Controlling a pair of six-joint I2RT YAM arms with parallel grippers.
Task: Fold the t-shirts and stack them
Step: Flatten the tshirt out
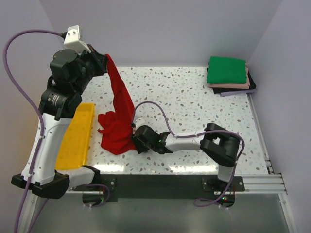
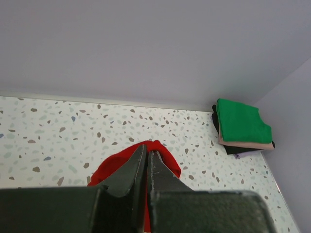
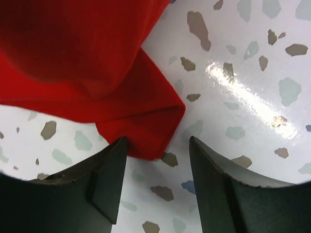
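A bright red t-shirt (image 1: 119, 114) hangs from my left gripper (image 1: 105, 61), which is shut on its top edge high above the table's back left; its lower part lies bunched on the table. In the left wrist view the shut fingers (image 2: 147, 160) pinch the red cloth (image 2: 165, 158). My right gripper (image 1: 137, 141) is open and low at the shirt's near right edge. In the right wrist view a folded red corner (image 3: 146, 124) lies just ahead of and between its fingertips (image 3: 158, 145). A stack of folded shirts, green on top (image 1: 227, 70), sits at the back right.
A yellow plastic tray (image 1: 77, 136) lies along the table's left side beside the left arm. Walls close in the table at the back and sides. The folded stack also shows in the left wrist view (image 2: 242, 124).
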